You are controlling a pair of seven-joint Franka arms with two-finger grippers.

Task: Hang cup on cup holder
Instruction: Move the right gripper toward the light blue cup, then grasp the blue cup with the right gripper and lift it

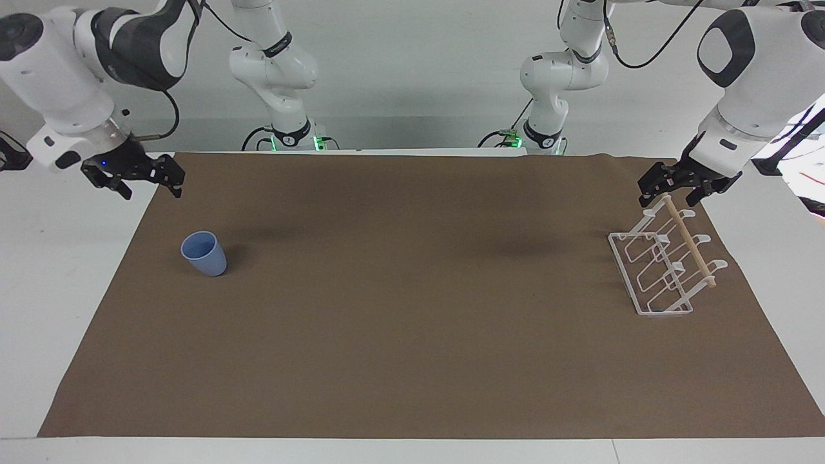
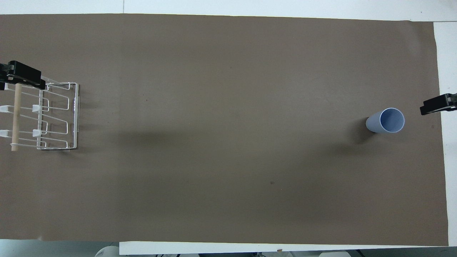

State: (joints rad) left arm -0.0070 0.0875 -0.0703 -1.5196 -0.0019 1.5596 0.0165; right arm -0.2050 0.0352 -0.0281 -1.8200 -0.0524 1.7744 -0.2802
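The light-blue cup (image 1: pixel 204 253) stands upright, mouth up, on the brown mat toward the right arm's end of the table; it also shows in the overhead view (image 2: pixel 387 120). The white wire cup holder (image 1: pixel 689 243) with its wooden dowel stands toward the left arm's end, also seen from overhead (image 2: pixel 15 117). My left gripper (image 1: pixel 671 191) is open, just over the dowel's end nearest the robots, not holding it. My right gripper (image 1: pixel 147 185) is open and empty, in the air over the mat's edge, apart from the cup; overhead it shows at the frame's edge (image 2: pixel 438 104).
A brown mat (image 1: pixel 412 322) covers most of the white table (image 1: pixel 58 258). Both arm bases (image 1: pixel 291 135) stand at the robots' edge of the table. Nothing else lies on the mat between the cup and the holder.
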